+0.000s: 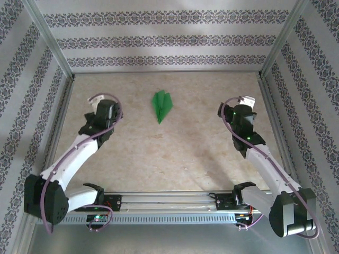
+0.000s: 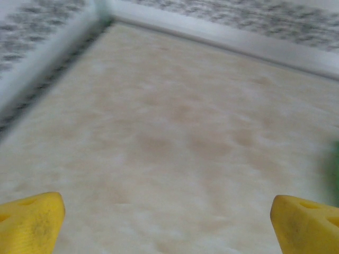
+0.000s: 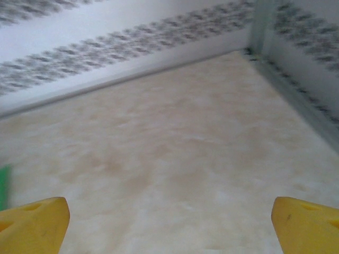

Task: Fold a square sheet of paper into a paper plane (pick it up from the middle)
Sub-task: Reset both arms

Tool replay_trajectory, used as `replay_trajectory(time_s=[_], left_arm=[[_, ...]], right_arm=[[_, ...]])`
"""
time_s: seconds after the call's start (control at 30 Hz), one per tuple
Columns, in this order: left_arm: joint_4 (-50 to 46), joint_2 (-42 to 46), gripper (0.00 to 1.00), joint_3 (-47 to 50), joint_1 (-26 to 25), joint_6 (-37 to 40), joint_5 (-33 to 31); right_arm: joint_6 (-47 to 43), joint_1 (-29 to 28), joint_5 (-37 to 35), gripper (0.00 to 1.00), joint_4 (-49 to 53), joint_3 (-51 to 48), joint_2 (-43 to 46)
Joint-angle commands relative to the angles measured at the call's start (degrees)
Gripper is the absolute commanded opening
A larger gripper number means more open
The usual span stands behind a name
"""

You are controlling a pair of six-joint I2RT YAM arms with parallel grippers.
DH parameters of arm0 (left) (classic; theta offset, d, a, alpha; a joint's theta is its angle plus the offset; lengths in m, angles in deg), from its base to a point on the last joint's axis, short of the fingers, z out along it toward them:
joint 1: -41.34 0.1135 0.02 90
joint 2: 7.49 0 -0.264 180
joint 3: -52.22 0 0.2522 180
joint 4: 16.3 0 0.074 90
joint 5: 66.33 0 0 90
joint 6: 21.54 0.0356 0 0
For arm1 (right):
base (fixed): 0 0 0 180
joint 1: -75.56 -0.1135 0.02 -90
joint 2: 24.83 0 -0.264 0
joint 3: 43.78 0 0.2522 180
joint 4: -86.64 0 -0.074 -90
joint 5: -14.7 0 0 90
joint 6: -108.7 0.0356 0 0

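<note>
Item: the paper plane (image 1: 162, 106), a narrow green dart with layered creased wings.
Position: flat on the bench (image 1: 175, 159), in its far half, about midway between the left and right edges. The narrow tip points toward the near edge.
Contact: nothing touches the plane, and bare bench lies on every side of it.
Left end effector (image 2: 168, 219): fingers wide apart and holding nothing, over bare bench on the left side, well apart from the plane.
Right end effector (image 3: 170, 219): fingers wide apart and holding nothing, over bare bench on the right side, well apart from the plane.
Task status (judgement): the folding appears done, with the plane released between the two arms.
Risk 1: unpressed creases could spring open and let the wings lift, because thin paper holds a fold weakly.
Risk 2: an arm or its trailing cable sweeping low past the centre could slide or flip so light an item.
Risk 3: a fresh grasp across the wings could crush the layers or pull a fold apart.
Top view: shows the plane's whole shape and heading and both arms' postures. The finger gaps are hard to read from there.
Wrist views: each shows its own yellow fingertips clearly apart with bench between them. The plane is no more than a blurred green sliver at the frame edge: right edge for the left wrist (image 2: 335, 169), left edge for the right wrist (image 3: 4, 185).
Surroundings: patterned walls (image 1: 169, 39) enclose the far and side edges.
</note>
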Motion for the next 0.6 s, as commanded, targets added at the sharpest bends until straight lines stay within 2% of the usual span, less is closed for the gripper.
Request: replay_trajectory(time_s=[0.0,0.13,0.23,0.4,0.57], left_arm=[[11.4,4.0,0.99,9.6,3.6,3.5,-10.4],[21.8,6.2,0.99,18.2,7.3,8.3,-10.0],[29.1,4.7,0.99,21.9,9.2,12.7,-5.4],[44.1,-1.5,0.99,26.1,10.9,19.2,5.7],[58.7,-9.3,0.99,28.4,11.8,23.2,15.9]], right_arm=[[-2.5,3.2,-8.1,0.98,-2.7,-4.5,-0.6],[-5.4,4.9,-7.7,0.98,-10.0,-10.0,-2.2],[-9.0,5.4,-4.3,0.98,-17.2,-13.0,-4.1],[-14.3,6.3,6.7,0.98,-27.7,-16.0,-7.1],[-17.1,6.7,13.9,0.98,-37.6,-17.0,-10.5]])
